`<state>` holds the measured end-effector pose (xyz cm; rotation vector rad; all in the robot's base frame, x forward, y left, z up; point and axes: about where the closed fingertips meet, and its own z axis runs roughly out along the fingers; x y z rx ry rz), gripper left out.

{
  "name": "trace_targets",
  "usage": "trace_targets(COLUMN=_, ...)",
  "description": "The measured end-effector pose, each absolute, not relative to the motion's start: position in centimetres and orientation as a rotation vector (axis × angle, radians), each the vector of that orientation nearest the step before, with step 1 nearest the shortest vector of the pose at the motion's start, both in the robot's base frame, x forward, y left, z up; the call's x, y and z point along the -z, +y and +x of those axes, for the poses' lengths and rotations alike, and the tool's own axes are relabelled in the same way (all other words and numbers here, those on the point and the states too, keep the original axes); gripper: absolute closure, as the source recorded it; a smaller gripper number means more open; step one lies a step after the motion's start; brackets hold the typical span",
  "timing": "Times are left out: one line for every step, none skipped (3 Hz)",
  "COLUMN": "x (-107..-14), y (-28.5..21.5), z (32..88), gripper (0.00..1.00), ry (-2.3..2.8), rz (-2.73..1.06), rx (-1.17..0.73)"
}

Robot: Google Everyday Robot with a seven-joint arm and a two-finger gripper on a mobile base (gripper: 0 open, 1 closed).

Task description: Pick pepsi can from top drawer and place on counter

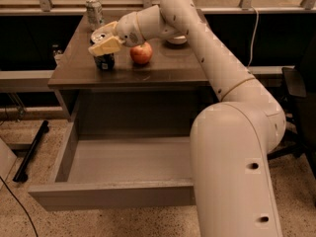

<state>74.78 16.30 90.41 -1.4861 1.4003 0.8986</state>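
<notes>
Your pale yellow two-finger gripper (pixel 105 44) sat over the top of the small dark blue pepsi can (pixel 105 61), which stood upright on the glossy brown-grey counter (pixel 173 68), just beside a round red apple (pixel 141 53). You could not tell whether the gripper had hold of it. Below, the wide grey top drawer (pixel 118 194) stood pulled out.
</notes>
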Motion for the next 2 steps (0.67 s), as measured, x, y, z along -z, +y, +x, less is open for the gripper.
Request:
trace_targets(x=-90.29, y=16.63, z=74.68, gripper=0.01, ry=1.398, rz=-1.49, rx=-0.904)
trace_targets(x=-90.24, y=16.73, z=74.66, gripper=0.0, ry=1.397, rz=-1.491, rx=-0.905)
